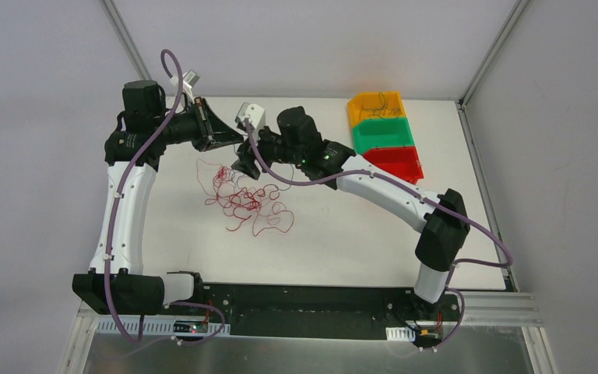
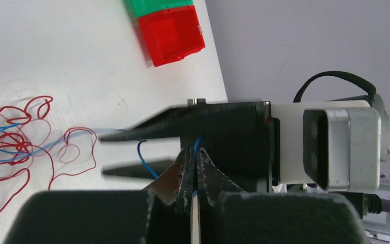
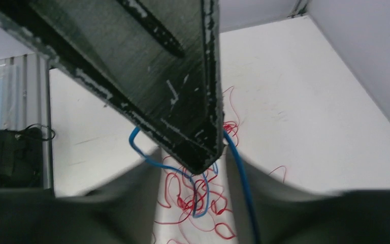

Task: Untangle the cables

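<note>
Cables [image 1: 241, 199]: a loose red heap on the table [image 1: 358, 234], left of centre. One blue cable [image 2: 142, 154] led from the heap, pinched in the clenched left gripper [image 2: 194, 155]. The right gripper [image 2: 101, 153] straddled this strand, jaws apart. The step called for closing just beside the left grip, then drawing apart slowly.

No text, label, brand, number or sign is legible on the yellow, green and red plastic bins [image 1: 385, 134] or anywhere else
</note>
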Available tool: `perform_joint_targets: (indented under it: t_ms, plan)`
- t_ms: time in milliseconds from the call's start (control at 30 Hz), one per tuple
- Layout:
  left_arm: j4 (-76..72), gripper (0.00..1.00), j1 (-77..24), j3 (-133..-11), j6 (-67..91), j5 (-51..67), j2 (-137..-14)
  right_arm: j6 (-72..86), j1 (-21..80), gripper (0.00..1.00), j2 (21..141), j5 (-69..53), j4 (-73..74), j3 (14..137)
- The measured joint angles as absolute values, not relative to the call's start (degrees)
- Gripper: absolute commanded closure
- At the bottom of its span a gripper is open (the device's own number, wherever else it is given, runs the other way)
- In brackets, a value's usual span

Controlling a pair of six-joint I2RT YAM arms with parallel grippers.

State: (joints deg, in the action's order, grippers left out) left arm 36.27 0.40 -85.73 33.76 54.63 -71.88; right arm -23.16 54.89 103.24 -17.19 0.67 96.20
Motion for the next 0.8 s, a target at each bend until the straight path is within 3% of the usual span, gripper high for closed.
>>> perform_joint_targets:
  t_ms: [33, 100, 200, 233, 367, 467, 800]
  plan:
    - [35.8, 0.99, 0.4, -85.7, 34.3, 54.7, -71.9, -23.4, 54.9, 1.00, 103.3, -16.4, -0.4, 96.0]
    - [34.9, 0.61, 0.4, -85.8, 34.6, 54.8, -71.9, -23.0, 54.8, 1.00, 103.2, -15.5, -1.9, 95.7]
    - [34.1, 0.28, 1.3, -86.4, 30.3, 53.5, -71.8, -21.7, 54.2, 1.00, 103.1, -16.1, -2.3, 95.7]
    - [33.7, 0.21, 2.0, -86.5, 27.7, 52.3, -71.6, -20.8, 54.0, 1.00, 103.0, -16.6, -2.3, 95.7]
    - [33.6, 0.12, 7.1, -84.9, 8.6, 44.1, -69.6, -16.0, 52.4, 1.00, 101.6, -19.2, -0.5, 95.8]
    - [34.5, 0.11, 10.7, -79.9, -5.0, 40.6, -68.9, -12.8, 50.4, 1.00, 100.2, -20.8, 0.4, 95.8]
    - [34.3, 0.15, 10.1, -59.1, -34.3, 49.3, -75.6, -4.0, 45.9, 1.00, 99.0, -23.7, 0.9, 96.1]
